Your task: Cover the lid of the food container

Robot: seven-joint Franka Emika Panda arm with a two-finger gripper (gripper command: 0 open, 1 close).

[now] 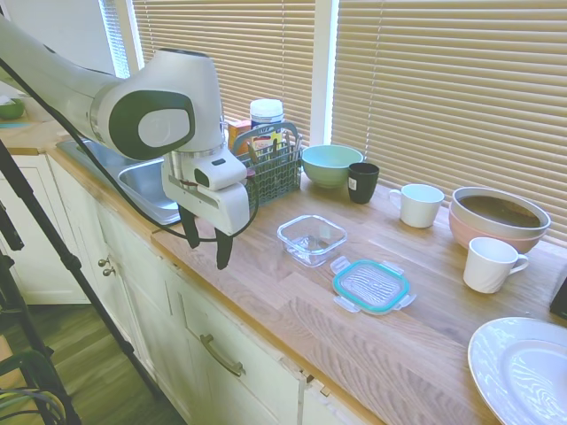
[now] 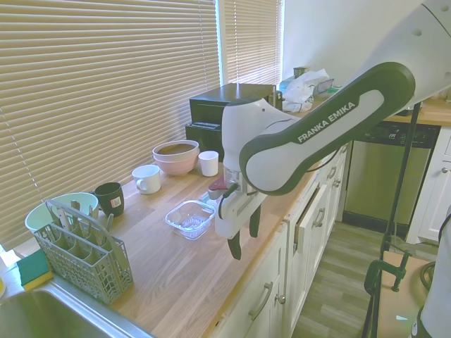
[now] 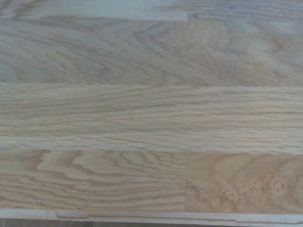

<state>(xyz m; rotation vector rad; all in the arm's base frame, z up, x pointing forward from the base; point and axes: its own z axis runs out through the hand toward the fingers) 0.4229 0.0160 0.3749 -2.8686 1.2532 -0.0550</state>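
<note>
First exterior view: uncovered food container (image 1: pixel 312 239) beside lid (image 1: pixel 371 286), tool (image 1: pixel 206 249) fingers apart.

Lying flat on the countertop (image 1: pixel 292 310): the lid (image 1: pixel 371 285), just beside the food container (image 1: pixel 312 239), apart from it, nearer the plate (image 1: pixel 523 367). Standing behind the container, along the blinds: a cutlery basket (image 1: pixel 270 166), a round bowl (image 1: pixel 330 165), a dark cup (image 1: pixel 362 182), a mug (image 1: pixel 418 204). Hanging above the counter's front edge, jaws apart: the gripper (image 1: pixel 205 246).
</note>
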